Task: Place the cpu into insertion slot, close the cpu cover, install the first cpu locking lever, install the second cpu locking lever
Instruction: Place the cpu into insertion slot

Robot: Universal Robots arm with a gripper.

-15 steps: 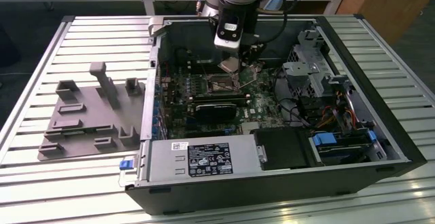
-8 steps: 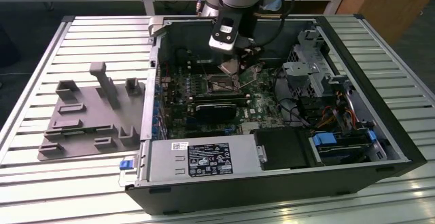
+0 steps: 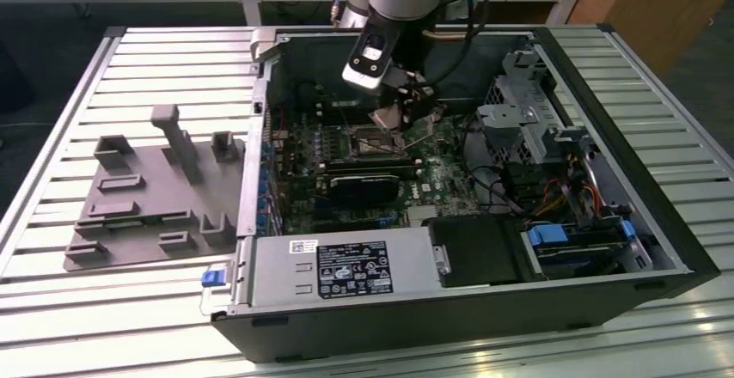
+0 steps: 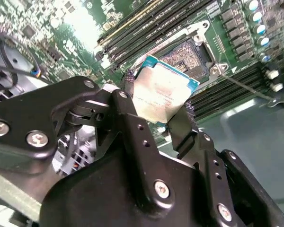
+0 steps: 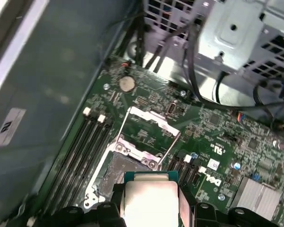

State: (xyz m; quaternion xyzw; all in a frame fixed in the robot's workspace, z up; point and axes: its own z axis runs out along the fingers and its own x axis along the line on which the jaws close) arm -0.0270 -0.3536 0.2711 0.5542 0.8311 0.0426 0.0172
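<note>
— Gripper (image 4: pixel 158 98) inside the open case?
— Jaws clamped on the cpu (image 4: pixel 162 87) by two opposite edges, chip held just above the slot (image 4: pixel 191 54).
— Touching it?
— Apparently not; hard to tell.
— Cover (image 5: pixel 154 120)?
— Swung up off the slot in the first wrist view.

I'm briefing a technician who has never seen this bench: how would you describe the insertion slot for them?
Inside the open computer case, find the green motherboard. Below the end effector gripping the cpu, the insertion slot is the small square dark socket with a silvery rim, unlike the long narrow black slots beside it.
</note>
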